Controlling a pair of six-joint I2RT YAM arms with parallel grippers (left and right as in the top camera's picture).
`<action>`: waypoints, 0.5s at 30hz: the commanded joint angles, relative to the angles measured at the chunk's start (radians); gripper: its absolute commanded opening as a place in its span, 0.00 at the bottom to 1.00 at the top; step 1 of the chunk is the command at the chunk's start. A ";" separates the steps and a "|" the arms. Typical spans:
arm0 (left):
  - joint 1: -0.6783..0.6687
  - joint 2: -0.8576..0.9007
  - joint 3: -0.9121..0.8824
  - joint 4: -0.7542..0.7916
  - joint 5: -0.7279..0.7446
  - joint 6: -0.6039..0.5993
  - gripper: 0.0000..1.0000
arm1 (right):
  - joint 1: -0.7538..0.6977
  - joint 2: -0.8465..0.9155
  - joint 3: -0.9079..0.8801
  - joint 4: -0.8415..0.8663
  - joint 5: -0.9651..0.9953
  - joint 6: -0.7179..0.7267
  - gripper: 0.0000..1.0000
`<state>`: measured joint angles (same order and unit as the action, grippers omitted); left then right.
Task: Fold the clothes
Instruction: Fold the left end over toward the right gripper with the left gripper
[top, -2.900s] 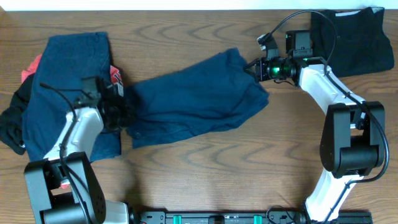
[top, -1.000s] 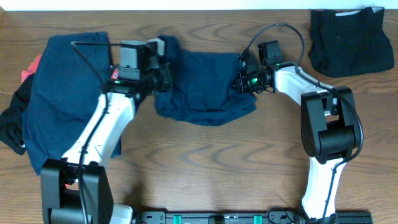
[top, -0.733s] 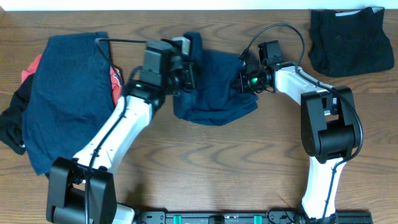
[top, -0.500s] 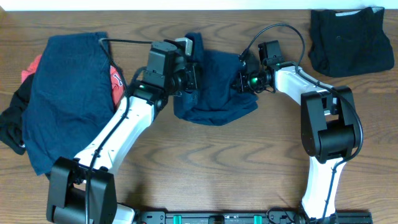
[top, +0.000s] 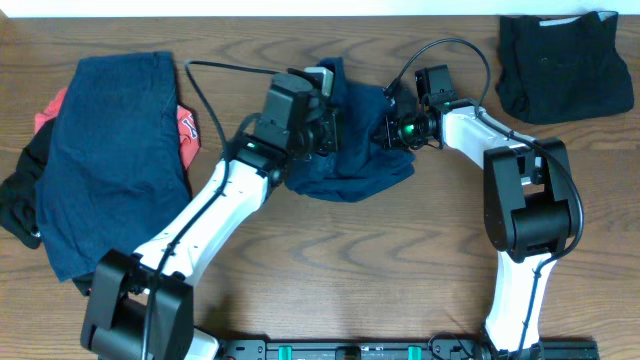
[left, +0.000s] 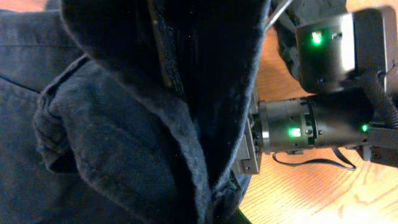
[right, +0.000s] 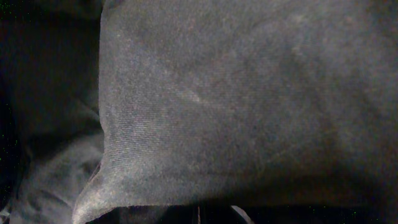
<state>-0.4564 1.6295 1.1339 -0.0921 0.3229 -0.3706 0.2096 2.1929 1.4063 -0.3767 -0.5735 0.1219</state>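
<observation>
Navy blue shorts (top: 350, 165) lie bunched at the table's upper middle, folded over on themselves. My left gripper (top: 330, 125) is shut on their left edge and holds it lifted over the rest; its fingers are buried in cloth (left: 124, 143) in the left wrist view. My right gripper (top: 388, 128) is shut on the shorts' right edge; the right wrist view is filled by dark fabric (right: 236, 112). A pile at the left holds another navy garment (top: 110, 150), a red-orange one (top: 185, 128) and a black one (top: 15, 205).
A folded black garment (top: 565, 65) lies at the back right corner. Bare wooden table (top: 350, 270) runs along the front. The two grippers are close together, with the right arm (left: 323, 121) in the left wrist view.
My left gripper has carried the shorts' left edge rightward, from the left side toward my right gripper, doubling the shorts over. The right gripper has stayed in place over the last second.
</observation>
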 joint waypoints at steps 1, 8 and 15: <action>-0.030 0.040 0.048 0.031 -0.022 -0.009 0.06 | 0.008 0.084 -0.029 -0.017 0.083 0.005 0.01; -0.079 0.116 0.048 0.138 -0.027 -0.009 0.06 | 0.008 0.084 -0.029 -0.017 0.075 0.005 0.01; -0.092 0.177 0.048 0.232 -0.029 -0.010 0.06 | 0.008 0.084 -0.029 -0.016 0.075 0.005 0.01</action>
<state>-0.5407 1.7927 1.1358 0.1123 0.2989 -0.3714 0.2096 2.1948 1.4071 -0.3748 -0.5797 0.1223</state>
